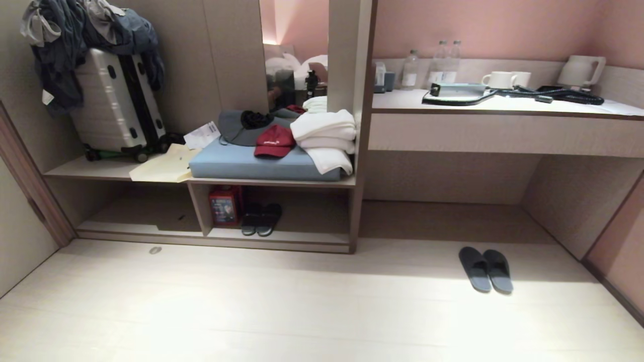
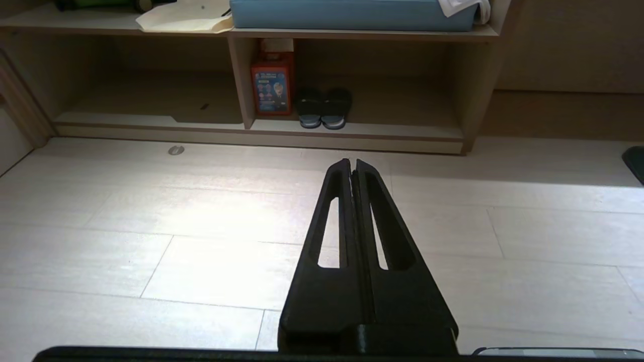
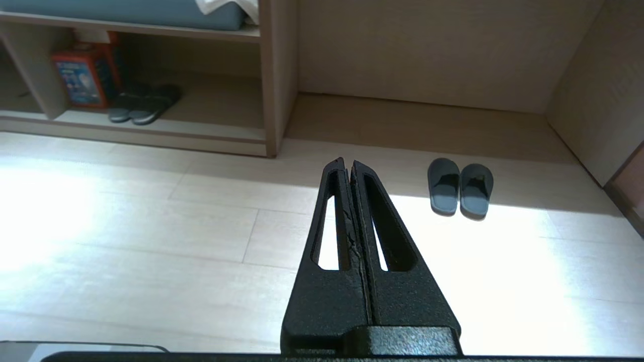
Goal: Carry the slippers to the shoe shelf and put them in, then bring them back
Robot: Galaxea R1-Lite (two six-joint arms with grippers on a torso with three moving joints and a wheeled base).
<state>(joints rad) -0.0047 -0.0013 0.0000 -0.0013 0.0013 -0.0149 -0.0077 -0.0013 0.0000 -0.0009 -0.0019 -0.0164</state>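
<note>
Left wrist view, left gripper (image 2: 352, 162): fingers pressed together tip to tip, clenched on nothing, hanging above bare floor (image 2: 151, 226) well short of the furniture.
Right wrist view, right gripper (image 3: 345, 162): fingers likewise closed flat against each other, nothing between them, above the pale floor planks.
Arms in head view: neither one shows.
Slippers (image 1: 486, 269): the dark pair lies side by side on the floor, touching each other, at the front of the wide desk recess (image 1: 448, 181), to the right of the shelf's end panel; in the right wrist view they lie ahead of the closed fingertips and off to one side, well apart from them.
Shoe shelf (image 1: 297, 236): low open compartment under the bench, with an upright divider (image 1: 200, 208) at its left.
Second slide pair (image 1: 260, 219): stands together inside that compartment, just beside a red box (image 1: 225, 205), which leans near the divider.
Bench top: a blue cushion (image 1: 241, 162) carries a red cap (image 1: 273, 141), a dark grey hat (image 1: 236, 128) and folded white towels (image 1: 324, 138); a cream paper bag (image 1: 163, 165) lies to the left.
Suitcase (image 1: 113, 108): silver, tilted against the wall, with dark clothes (image 1: 90, 30) draped over it.
Desk (image 1: 503, 106): bottles (image 1: 440, 63), white cups (image 1: 503, 79), a kettle (image 1: 581, 70) and a black cable (image 1: 553, 94).
</note>
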